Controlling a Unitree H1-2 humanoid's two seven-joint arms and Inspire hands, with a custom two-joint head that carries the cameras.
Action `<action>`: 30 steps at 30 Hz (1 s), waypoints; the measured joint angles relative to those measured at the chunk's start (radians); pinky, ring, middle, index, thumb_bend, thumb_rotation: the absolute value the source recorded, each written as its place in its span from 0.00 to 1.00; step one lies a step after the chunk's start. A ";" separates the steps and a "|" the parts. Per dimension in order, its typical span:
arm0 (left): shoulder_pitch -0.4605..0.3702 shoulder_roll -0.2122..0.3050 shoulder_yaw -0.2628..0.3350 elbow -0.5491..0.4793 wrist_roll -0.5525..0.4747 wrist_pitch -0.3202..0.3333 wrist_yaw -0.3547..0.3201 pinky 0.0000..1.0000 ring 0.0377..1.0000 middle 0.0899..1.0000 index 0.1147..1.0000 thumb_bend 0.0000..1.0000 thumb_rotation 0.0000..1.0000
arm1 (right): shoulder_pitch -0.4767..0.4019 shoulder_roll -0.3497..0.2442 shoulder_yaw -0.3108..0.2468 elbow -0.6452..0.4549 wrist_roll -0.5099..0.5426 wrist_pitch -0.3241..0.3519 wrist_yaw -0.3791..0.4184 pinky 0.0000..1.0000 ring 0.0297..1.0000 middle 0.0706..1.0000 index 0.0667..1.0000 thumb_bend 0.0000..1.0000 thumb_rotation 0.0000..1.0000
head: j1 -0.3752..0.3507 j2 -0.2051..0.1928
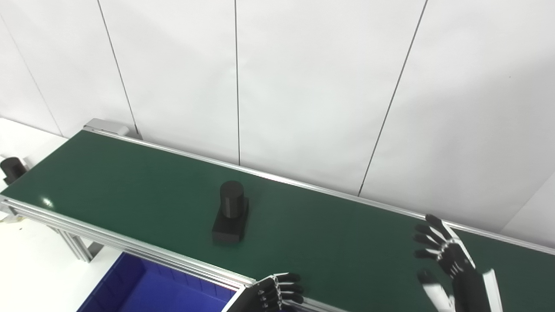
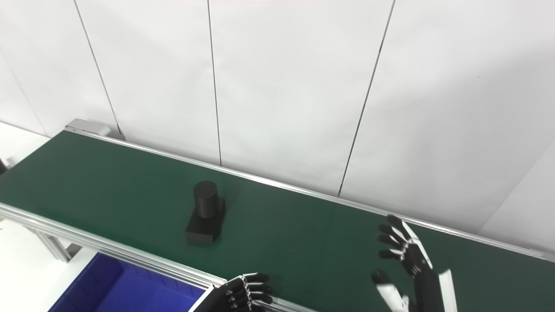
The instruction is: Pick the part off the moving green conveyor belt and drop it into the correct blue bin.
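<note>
A black part (image 1: 230, 213), a cylinder upright on a square base, stands in the middle of the green conveyor belt (image 1: 130, 182). My right hand (image 1: 442, 260) is raised over the belt's right end, open, fingers spread, holding nothing, far right of the part. Only the curled fingers of my left hand (image 1: 277, 292) show at the belt's near rail, below and right of the part, and nothing is visibly held. A blue bin (image 1: 147, 286) sits under the near rail at the bottom left.
A second black part (image 1: 12, 168) stands off the belt at the far left on the white table. Aluminium rails (image 1: 130, 247) frame the belt, with support legs at the left. A white panelled wall rises close behind the belt.
</note>
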 measured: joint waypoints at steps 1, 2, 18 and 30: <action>0.000 0.000 0.000 0.000 0.000 0.000 -0.002 0.67 0.67 0.68 0.72 0.86 0.41 | -0.009 0.000 0.001 0.000 -0.002 0.013 0.005 0.63 0.75 0.79 0.86 0.49 0.62 | 0.000 0.000; 0.000 -0.001 0.000 0.000 0.000 0.000 -0.003 0.67 0.67 0.68 0.72 0.87 0.41 | -0.016 0.000 0.002 -0.001 -0.003 0.025 0.009 0.64 0.76 0.79 0.86 0.50 0.61 | 0.000 0.000; 0.001 -0.001 0.005 -0.003 0.018 -0.002 -0.008 0.68 0.68 0.68 0.74 0.85 0.45 | -0.142 0.001 0.042 0.035 -0.039 0.187 0.072 0.72 0.80 0.81 0.87 0.59 0.51 | -0.074 0.043; 0.003 0.000 0.014 -0.004 0.017 -0.002 -0.027 0.68 0.69 0.69 0.74 0.86 0.48 | -0.247 0.007 0.057 0.169 -0.060 0.201 0.073 0.75 0.81 0.81 0.87 0.64 0.54 | -0.100 0.055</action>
